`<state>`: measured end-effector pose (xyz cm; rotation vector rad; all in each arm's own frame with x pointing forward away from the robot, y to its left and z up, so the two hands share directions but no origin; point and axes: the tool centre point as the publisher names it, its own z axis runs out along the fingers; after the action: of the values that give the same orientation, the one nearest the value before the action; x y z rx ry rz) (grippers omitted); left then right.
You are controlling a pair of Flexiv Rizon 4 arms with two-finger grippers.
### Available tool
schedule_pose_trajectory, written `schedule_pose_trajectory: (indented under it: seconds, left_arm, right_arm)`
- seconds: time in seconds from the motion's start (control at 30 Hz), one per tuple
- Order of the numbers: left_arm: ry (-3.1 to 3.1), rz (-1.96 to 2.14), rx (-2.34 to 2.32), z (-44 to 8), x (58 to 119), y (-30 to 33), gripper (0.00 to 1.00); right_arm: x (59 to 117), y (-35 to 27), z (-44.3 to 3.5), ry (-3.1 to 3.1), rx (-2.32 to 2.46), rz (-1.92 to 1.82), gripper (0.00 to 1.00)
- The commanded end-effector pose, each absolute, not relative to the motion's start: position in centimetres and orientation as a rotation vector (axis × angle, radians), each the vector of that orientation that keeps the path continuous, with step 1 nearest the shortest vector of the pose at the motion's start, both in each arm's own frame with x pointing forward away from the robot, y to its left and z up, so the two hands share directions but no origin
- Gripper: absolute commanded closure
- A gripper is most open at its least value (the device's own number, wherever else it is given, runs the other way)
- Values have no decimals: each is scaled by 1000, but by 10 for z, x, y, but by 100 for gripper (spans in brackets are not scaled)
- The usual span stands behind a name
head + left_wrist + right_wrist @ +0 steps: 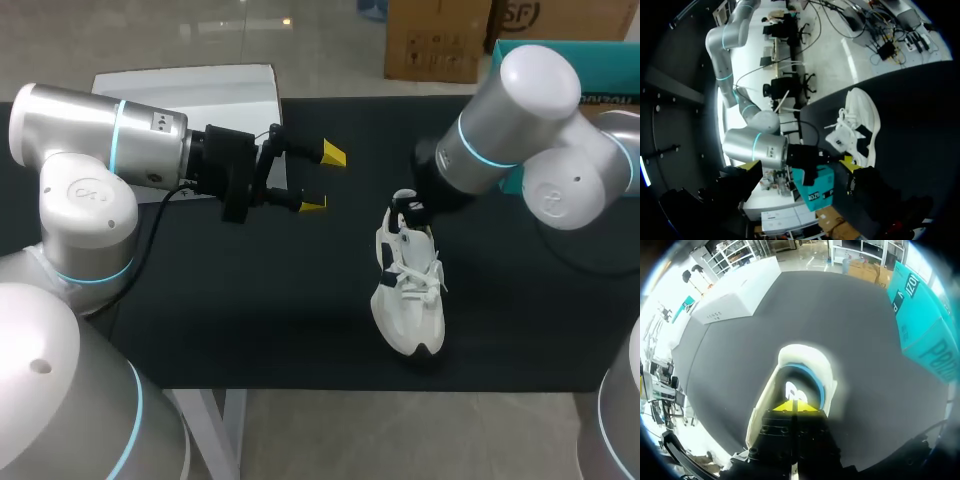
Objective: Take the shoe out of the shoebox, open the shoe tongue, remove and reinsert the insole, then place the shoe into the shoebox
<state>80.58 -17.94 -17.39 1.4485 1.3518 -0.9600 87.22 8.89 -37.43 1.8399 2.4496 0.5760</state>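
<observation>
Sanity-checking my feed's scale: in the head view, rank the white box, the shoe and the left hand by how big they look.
1. The white box, largest, though the left arm hides part.
2-3. The shoe and the left hand look about alike; the hand may be nearer the camera, so unranked.

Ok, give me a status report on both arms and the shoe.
Left gripper open, apart from the white shoe. Right gripper shut at its opening, grasp unclear. Shoe sole-down on the black table.
</observation>
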Motion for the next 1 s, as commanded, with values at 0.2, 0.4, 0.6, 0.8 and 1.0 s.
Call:
schedule_pose_trajectory:
  seconds: [0.2, 0.4, 0.6, 0.8, 1.0]
  left_arm:
    - [1354, -957, 1452, -174, 806, -180, 0]
    - [1354, -957, 1452, -174, 806, -180, 0]
    - [1354, -957, 1452, -174, 806, -180, 0]
    - [1354, -957, 1452, -174, 806, -180, 0]
    - [1354, -957, 1452, -174, 806, -180, 0]
  right_arm:
    - [869, 103, -418, 2513, 1857, 557, 100]
    - [871, 105, -411, 2520, 1838, 562, 100]
    - [878, 101, -384, 2482, 1801, 604, 100]
    - [885, 99, -380, 2468, 1784, 618, 100]
    - [878, 97, -403, 2491, 1807, 570, 100]
